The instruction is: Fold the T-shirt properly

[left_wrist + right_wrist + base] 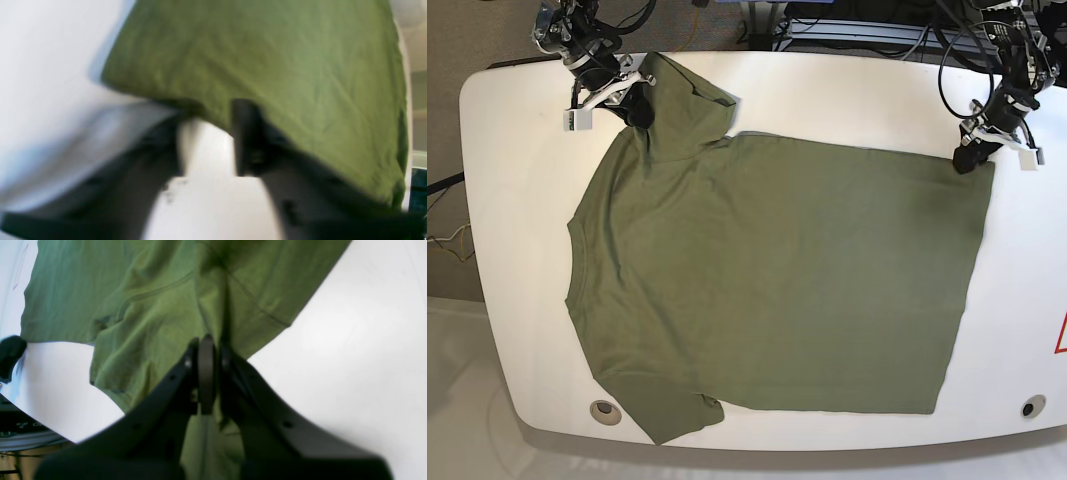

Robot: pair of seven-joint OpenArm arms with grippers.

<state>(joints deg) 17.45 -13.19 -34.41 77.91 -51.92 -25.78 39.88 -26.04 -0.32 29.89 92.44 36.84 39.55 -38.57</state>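
The olive-green T-shirt (767, 270) is spread nearly flat on the white surface (517, 180), neck toward the base view's left, hem at right, one sleeve bunched at the top left.

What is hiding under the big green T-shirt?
Under the T-shirt you can see only the white table, showing all around its edges. The shirt lies flat and covers the middle, so anything under there cannot be seen.
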